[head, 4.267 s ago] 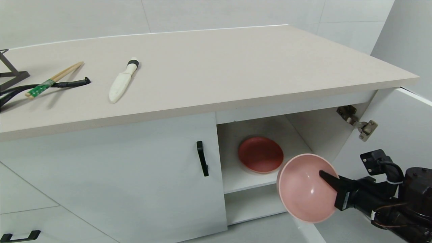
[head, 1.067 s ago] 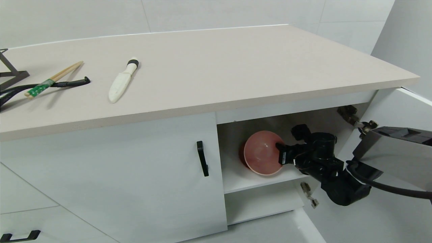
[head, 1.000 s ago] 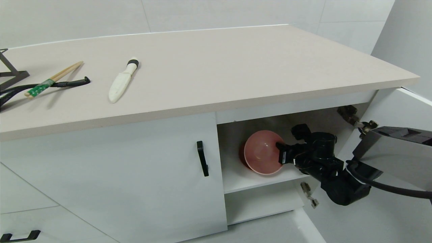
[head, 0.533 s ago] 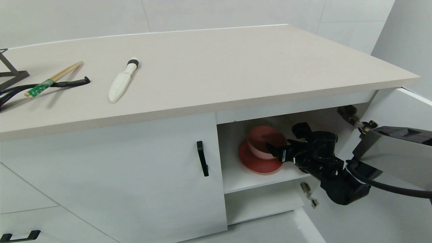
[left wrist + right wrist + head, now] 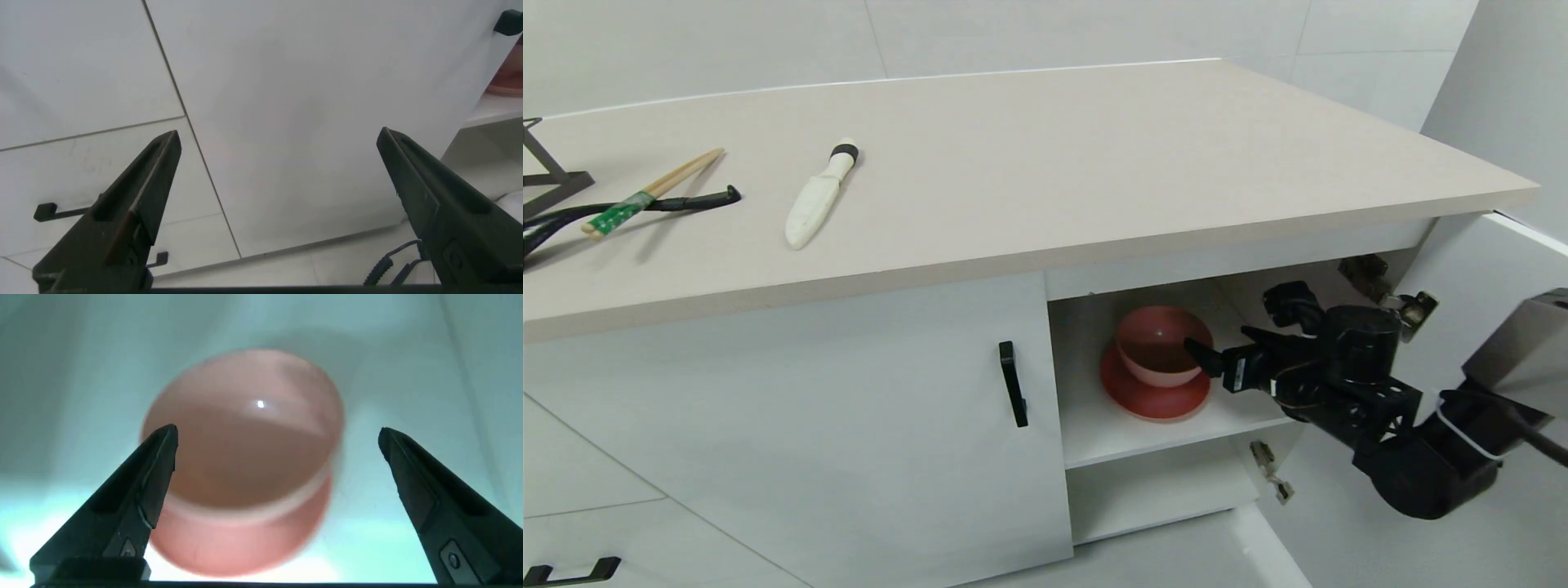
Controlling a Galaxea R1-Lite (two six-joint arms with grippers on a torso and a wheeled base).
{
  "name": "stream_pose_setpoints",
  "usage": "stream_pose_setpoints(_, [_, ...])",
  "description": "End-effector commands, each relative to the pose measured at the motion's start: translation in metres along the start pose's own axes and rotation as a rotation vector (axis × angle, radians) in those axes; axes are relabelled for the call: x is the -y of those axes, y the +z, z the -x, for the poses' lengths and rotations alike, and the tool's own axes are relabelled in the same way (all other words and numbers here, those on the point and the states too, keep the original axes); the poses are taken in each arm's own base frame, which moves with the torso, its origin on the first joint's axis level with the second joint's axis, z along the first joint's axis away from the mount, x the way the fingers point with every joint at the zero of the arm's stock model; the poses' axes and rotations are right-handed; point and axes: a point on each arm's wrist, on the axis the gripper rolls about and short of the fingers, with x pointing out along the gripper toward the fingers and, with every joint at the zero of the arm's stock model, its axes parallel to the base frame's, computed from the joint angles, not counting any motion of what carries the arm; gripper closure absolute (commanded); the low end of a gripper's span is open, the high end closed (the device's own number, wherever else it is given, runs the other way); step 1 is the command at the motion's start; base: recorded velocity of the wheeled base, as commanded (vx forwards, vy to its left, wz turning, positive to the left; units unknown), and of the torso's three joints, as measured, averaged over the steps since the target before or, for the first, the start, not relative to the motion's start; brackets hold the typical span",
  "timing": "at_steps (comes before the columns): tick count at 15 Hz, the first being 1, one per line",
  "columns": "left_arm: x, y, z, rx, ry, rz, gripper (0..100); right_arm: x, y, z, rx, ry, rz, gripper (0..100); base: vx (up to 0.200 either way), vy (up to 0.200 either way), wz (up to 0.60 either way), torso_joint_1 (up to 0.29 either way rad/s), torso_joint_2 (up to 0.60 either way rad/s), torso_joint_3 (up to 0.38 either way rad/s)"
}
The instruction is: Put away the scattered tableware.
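Note:
A pink bowl (image 5: 1159, 345) sits upright on a red plate (image 5: 1152, 397) on the upper shelf of the open cabinet (image 5: 1160, 437). My right gripper (image 5: 1215, 347) is open just to the right of the bowl, clear of its rim. In the right wrist view the pink bowl (image 5: 245, 457) lies between the spread fingers of the right gripper (image 5: 278, 453), untouched. On the countertop (image 5: 1029, 163) lie a white sheathed knife (image 5: 817, 198) and a pair of chopsticks (image 5: 649, 194). My left gripper (image 5: 278, 151) hangs open before the closed cabinet doors, holding nothing.
The right cabinet door (image 5: 1494, 278) stands open beside my right arm. The left door (image 5: 849, 425) is closed, with a black handle (image 5: 1011, 384). A black cable (image 5: 621, 208) and a dark stand (image 5: 547, 175) sit at the counter's far left. A lower shelf (image 5: 1152, 494) lies below.
The right gripper carried the pink bowl into the cabinet, turned it upright onto the red plate, let go and drew back to the right.

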Motion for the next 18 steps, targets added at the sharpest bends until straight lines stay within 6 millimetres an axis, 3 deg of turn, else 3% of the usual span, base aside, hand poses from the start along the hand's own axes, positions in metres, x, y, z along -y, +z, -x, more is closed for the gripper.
stream_pose_setpoints(1, [0.000,0.000,0.000,-0.001,0.001,0.000,0,-0.005,0.033,0.069,0.043,0.016,0.040,0,0.000,0.000,0.00,0.000,0.00,0.000])
stream_pose_setpoints(5, [0.000,0.000,0.000,-0.001,0.007,-0.003,0,-0.010,0.036,0.160,0.055,0.064,0.084,0,0.000,0.000,0.00,0.000,0.00,0.000])
stream_pose_setpoints(10, [-0.001,0.000,0.000,-0.004,0.044,-0.005,0,-0.006,0.025,0.215,0.062,0.030,0.083,0,0.000,0.000,0.00,0.000,0.00,0.000])
stream_pose_setpoints(13, [-0.001,0.000,0.000,-0.003,0.044,0.023,0,0.000,0.031,0.248,0.127,-0.053,0.092,0,0.000,0.000,0.00,0.000,0.00,0.000])
stream_pose_setpoints(15, [-0.001,0.000,0.000,-0.003,0.056,0.049,0,-0.001,0.029,0.285,0.152,-0.122,0.130,0,0.000,0.000,0.00,0.000,0.00,0.000])
stream_pose_setpoints(18, [-0.001,0.000,0.000,-0.003,0.053,0.059,0,-0.011,-0.001,0.341,0.103,-0.174,0.122,0,0.000,0.000,0.00,0.000,0.00,0.000])
